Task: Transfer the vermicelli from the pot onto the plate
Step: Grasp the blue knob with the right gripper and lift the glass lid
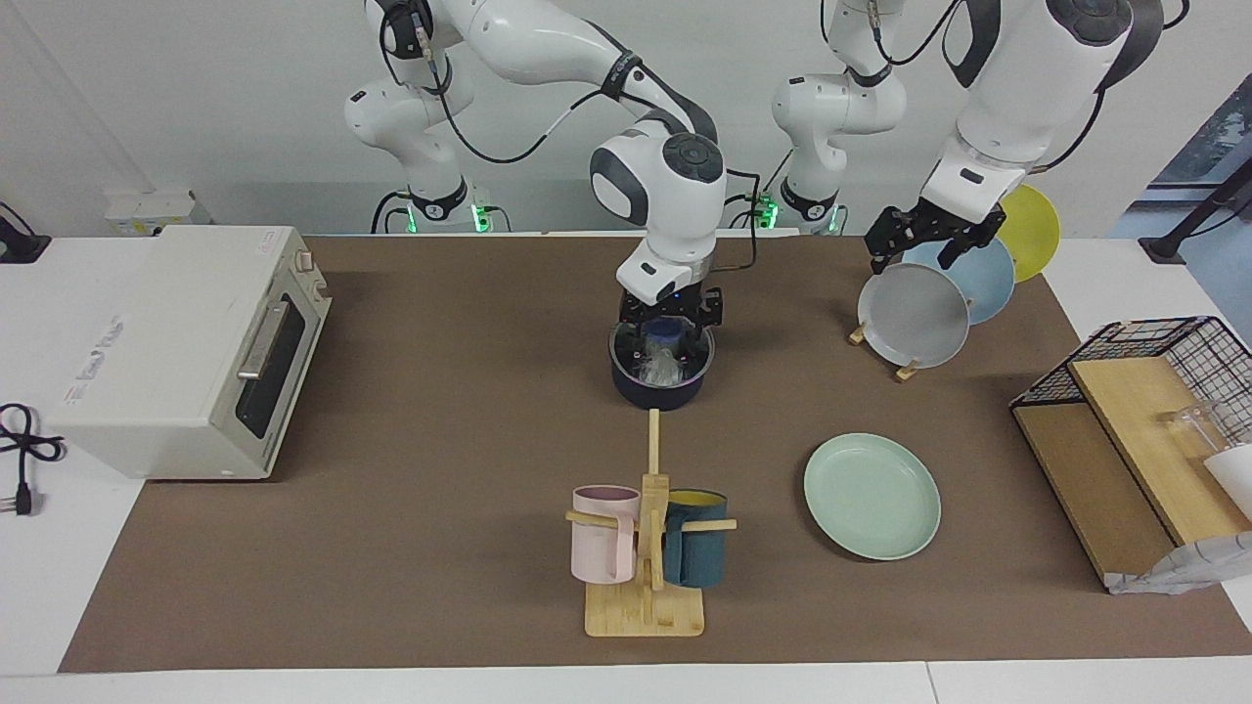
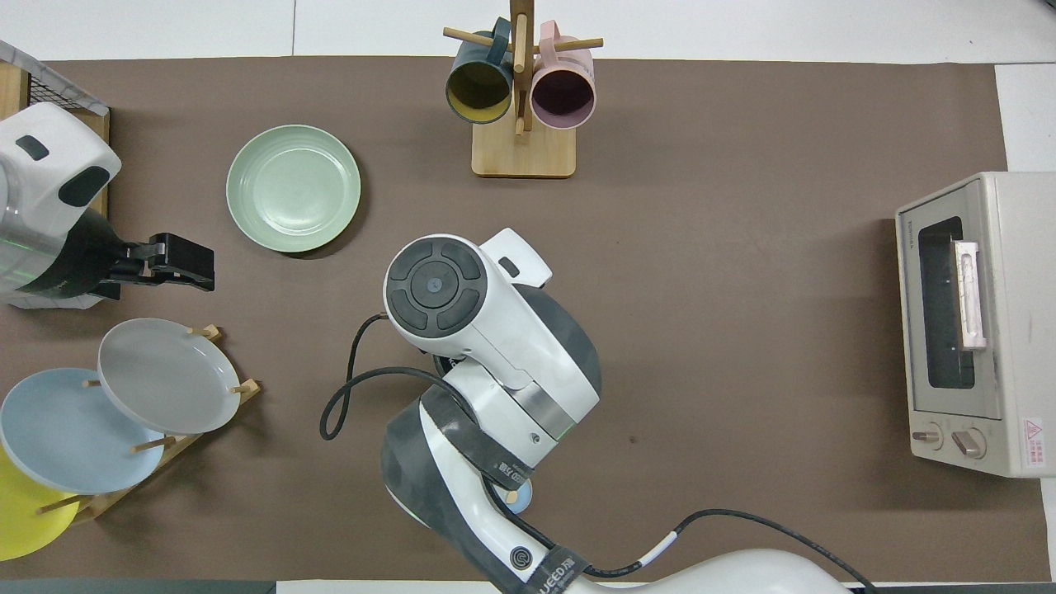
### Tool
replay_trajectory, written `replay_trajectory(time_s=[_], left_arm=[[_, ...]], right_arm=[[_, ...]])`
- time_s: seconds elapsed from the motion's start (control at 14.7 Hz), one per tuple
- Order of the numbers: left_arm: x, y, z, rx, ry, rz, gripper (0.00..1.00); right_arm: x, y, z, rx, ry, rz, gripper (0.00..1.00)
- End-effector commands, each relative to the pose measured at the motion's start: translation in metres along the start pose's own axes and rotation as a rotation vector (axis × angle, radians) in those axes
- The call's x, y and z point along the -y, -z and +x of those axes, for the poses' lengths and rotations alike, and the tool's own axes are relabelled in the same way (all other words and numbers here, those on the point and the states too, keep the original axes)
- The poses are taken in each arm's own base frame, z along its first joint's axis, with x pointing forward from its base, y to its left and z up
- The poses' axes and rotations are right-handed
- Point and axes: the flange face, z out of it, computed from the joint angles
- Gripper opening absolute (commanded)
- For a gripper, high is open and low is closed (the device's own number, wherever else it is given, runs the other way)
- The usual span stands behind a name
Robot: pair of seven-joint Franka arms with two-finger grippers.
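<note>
Right tool (image 1: pixel 668 344) hovers just above the pot (image 1: pixel 662 386), released over the vermicelli (image 1: pixel 659 368); left tool (image 1: pixel 925 241) waits released above the grey plate (image 1: pixel 914 315).

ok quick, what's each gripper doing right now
Right gripper: open, just above the pot, over the vermicelli, not gripping yet.
Left gripper: open, empty, over the plate rack.

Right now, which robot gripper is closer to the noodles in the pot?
The right gripper. It is just above the pot, open over the noodles. The left gripper waits up over the plate rack.
</note>
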Motion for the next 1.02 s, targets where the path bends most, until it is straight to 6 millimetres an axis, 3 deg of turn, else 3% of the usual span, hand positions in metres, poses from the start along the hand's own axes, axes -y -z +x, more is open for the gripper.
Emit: replay_trajectory(time_s=[0.0, 0.2, 0.61, 0.95], left_arm=[[0.0042, 0.0044, -0.0054, -0.002, 0.005, 0.013, 1.0], [0.0042, 0.0044, -0.0054, -0.002, 0.005, 0.013, 1.0], [0.0043, 0.0044, -0.0053, -0.003, 0.005, 0.014, 1.0], [0.0034, 0.0043, -0.0055, -0.002, 0.005, 0.013, 1.0]], right_arm=[[-0.0072, 0.004, -0.0063, -0.017, -0.005, -0.001, 0.97], [-0.0059, 0.0037, -0.0093, -0.015, 0.0, -0.003, 0.9], [-0.007, 0.001, -0.012, -0.013, 0.003, -0.005, 0.88], [-0.0068, 0.0008, -0.0117, -0.016, 0.008, -0.002, 0.64]])
